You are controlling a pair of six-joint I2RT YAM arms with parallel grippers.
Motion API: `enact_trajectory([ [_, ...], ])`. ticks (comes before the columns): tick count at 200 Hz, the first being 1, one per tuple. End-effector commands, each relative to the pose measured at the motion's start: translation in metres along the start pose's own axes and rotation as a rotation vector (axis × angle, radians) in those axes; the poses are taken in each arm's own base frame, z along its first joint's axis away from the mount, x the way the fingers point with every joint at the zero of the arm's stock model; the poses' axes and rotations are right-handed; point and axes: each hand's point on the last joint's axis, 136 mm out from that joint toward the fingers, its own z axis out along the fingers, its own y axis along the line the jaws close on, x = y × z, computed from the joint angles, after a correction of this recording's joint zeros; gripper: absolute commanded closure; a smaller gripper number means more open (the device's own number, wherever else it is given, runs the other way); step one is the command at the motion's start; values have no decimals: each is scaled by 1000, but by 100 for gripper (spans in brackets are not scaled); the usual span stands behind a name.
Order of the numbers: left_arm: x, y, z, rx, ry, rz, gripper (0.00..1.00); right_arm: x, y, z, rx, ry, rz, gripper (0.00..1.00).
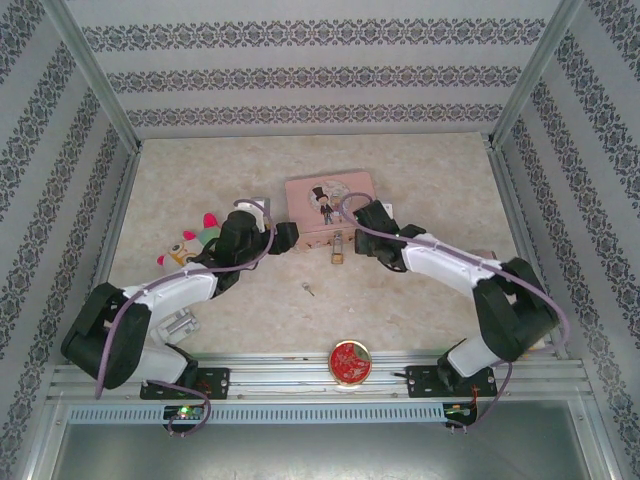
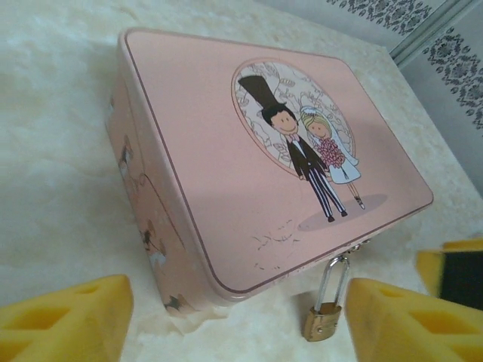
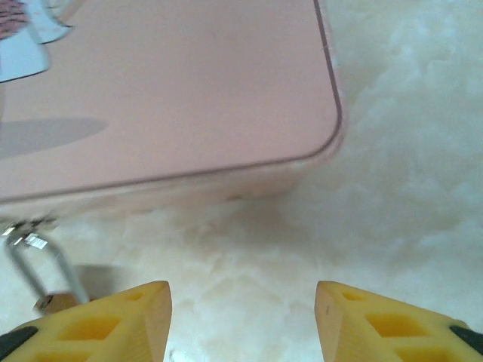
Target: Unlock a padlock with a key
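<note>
Tin point(image 1: 350, 362), round, red, metal, at the worktop's point(image 1: 400, 315) near edge, between the arm bases. Key point(image 1: 309, 289), very small, thin, silvery, lying flat on the bare worktop farther in, apart from both arms. Left gripper point(image 2: 238, 320), yellow-fingered, spread wide, holding nothing. Right gripper point(image 3: 241, 320), also parted and empty. Padlock point(image 2: 323, 320), tiny, brass, its thin silvery shackle hooked to the box's near side, between the two grippers. Box point(image 2: 226, 226), pink rectangular tin, bride-and-groom picture on its closed lid, just behind.
</note>
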Motion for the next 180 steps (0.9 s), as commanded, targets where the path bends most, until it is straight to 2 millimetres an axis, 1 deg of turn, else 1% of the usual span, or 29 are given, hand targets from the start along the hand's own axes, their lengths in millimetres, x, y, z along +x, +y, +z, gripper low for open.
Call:
enact_trajectory([
  [1,4,20,-11,-81,5,14,14,29,-19,-16,109,49,-48,46],
  [13,7,29,-15,-107,15,5,8,36,-12,-25,105,52,-76,47],
  [26,13,37,-19,-126,37,1,0,45,4,-33,74,56,-109,48],
  [38,19,44,-22,-139,55,-6,1,52,21,-38,43,66,-141,50],
  [51,25,51,-25,-156,66,-21,1,62,45,-40,-9,92,-183,52],
  [65,29,59,-29,-172,67,-46,1,76,75,-40,-77,139,-226,57],
  [83,32,69,-35,-197,60,-86,1,96,112,-35,-154,226,-321,62],
  [94,32,72,-39,-203,53,-94,1,108,128,-31,-178,273,-393,63],
  [104,32,74,-42,-207,47,-96,1,115,140,-28,-191,302,-455,64],
  [118,31,75,-45,-212,40,-97,1,120,151,-22,-190,328,-526,66],
  [147,35,82,-48,-234,40,-104,1,119,164,-15,-207,338,-595,65],
  [180,44,85,-48,-231,55,-115,1,120,166,-7,-194,351,-631,65],
])
